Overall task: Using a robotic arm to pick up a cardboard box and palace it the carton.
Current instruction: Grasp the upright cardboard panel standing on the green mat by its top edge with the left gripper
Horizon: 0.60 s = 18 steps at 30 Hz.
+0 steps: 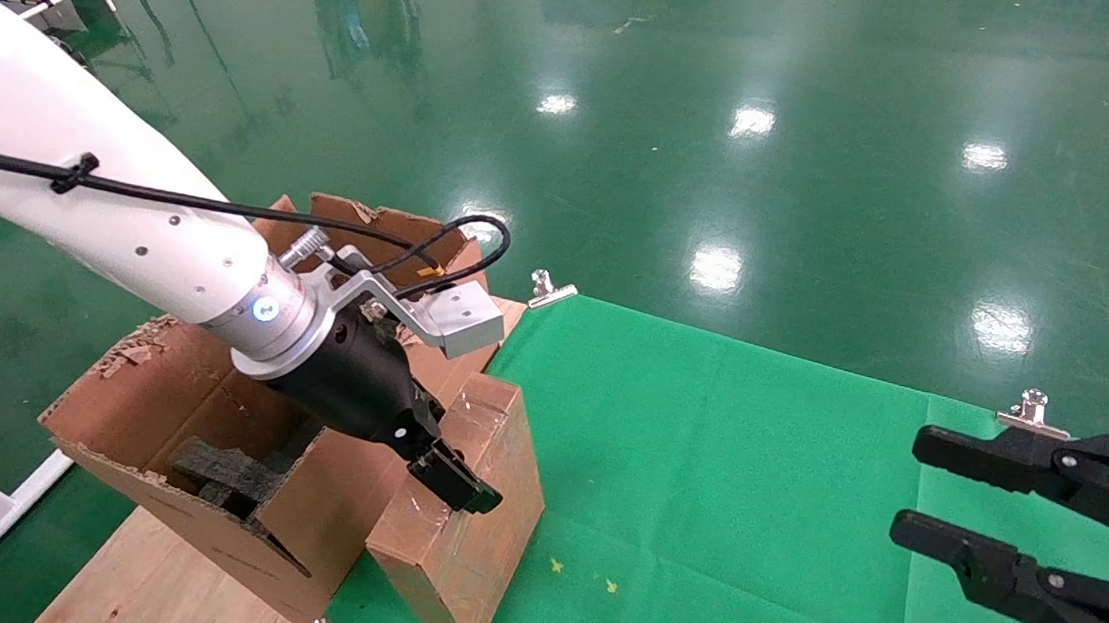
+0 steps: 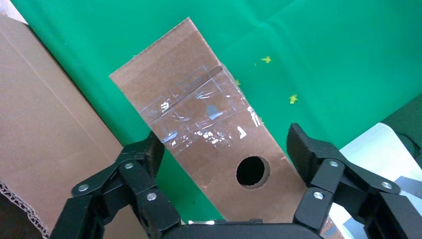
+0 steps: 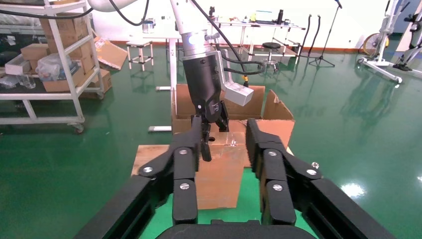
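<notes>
Head view, left to right. Large brown corrugated carton (image 1: 194, 411) with torn upright flaps stood at 8 o'clock, dark foam blocks (image 1: 224, 478) inside, on a bare wooden board (image 1: 159, 588). White robotic arm with silver wrist (image 1: 120, 223) reached in from 10 o'clock; its black left gripper (image 1: 445, 473) hung over the small reddish-brown taped cardboard box (image 1: 467, 505), jaws spread to either side of the box top, not touching it. Box stood upright on the green cloth (image 1: 750, 489), at the cloth's left edge, just beside the carton wall. Glossy tape across the top face, a round hole (image 2: 252, 172) near the middle. Open cloth from 6 to 3 o'clock. Black right gripper (image 1: 910, 488) parked at 4 o'clock, jaws apart.
</notes>
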{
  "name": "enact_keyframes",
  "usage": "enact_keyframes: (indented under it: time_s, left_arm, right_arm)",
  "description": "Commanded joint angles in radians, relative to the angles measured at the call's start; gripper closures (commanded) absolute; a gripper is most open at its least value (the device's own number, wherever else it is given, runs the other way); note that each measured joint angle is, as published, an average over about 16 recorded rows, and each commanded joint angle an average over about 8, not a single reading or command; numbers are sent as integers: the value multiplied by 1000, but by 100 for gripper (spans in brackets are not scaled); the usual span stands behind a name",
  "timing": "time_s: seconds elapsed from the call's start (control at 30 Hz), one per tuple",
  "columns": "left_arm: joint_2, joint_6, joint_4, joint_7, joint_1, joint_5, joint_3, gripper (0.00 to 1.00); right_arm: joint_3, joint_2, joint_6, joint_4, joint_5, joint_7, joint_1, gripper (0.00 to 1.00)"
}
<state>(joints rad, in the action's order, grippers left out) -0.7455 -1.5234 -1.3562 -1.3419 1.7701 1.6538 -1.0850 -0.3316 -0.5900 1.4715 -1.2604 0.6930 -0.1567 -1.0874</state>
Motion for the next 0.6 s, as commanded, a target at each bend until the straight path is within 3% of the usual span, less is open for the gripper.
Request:
enact_keyframes:
  time_s: [0.03, 0.6]
  left_arm:
    - [0, 0, 0, 0, 0, 0, 1, 100]
    - [6, 7, 23, 51, 24, -13, 14, 100]
  right_arm:
    - [0, 0, 0, 0, 0, 0, 0, 0]
    - [0, 0, 0, 0, 0, 0, 0, 0]
